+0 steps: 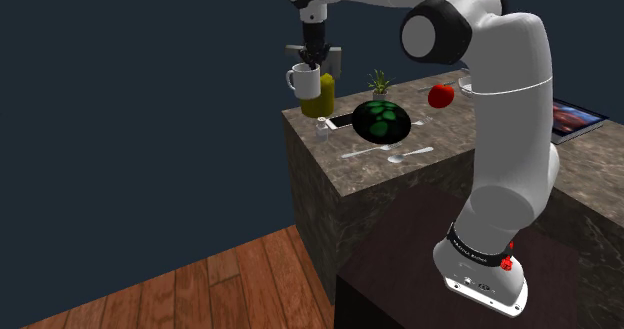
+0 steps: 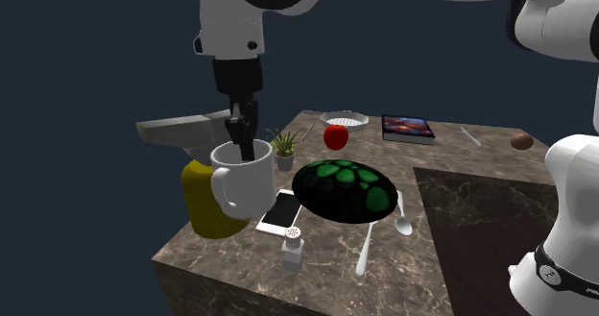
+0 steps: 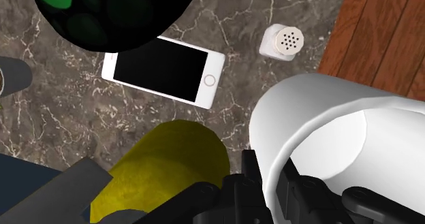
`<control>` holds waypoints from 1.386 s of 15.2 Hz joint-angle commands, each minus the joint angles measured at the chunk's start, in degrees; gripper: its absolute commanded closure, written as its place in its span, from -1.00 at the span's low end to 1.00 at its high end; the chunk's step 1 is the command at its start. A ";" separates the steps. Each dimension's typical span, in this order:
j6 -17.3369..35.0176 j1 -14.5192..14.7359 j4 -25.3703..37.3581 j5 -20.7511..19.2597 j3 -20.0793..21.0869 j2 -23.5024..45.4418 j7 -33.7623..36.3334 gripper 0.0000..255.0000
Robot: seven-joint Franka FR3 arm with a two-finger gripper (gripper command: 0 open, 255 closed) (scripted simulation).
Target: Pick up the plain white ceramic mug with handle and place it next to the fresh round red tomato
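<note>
Gripper (image 1: 316,65) is clamping the white mug (image 1: 300,80) by its rim, one finger inside and one outside. Mug is hanging above the table (image 1: 450,135) at upper middle of the shoulder view, just over a yellow container (image 1: 320,103). Red tomato (image 1: 441,96) is sitting well apart, to the right.

legible text: none | arm (image 1: 515,97) marking: perhaps lettering, unreadable

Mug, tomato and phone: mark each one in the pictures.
Mug (image 2: 253,185), second exterior view, on its outer side wall.
Tomato (image 2: 335,135), second exterior view, middle of its red skin.
Phone (image 3: 162,69), wrist view, on its black screen.
</note>
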 commanded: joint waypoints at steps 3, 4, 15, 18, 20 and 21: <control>0.78 -0.72 -4.42 -0.52 -0.67 -3.66 -1.67 1.00; 1.65 -1.05 -7.11 -0.81 -1.02 -5.48 -2.51 1.00; 7.28 -5.93 -27.60 -4.13 -5.61 -20.69 -12.39 1.00; 8.02 -7.53 -31.16 -5.11 -7.15 -23.67 -15.37 1.00; 8.39 -8.64 -33.16 -5.76 -8.24 -25.42 -17.43 1.00; 8.54 -9.22 -34.05 -6.08 -8.81 -26.22 -18.49 1.00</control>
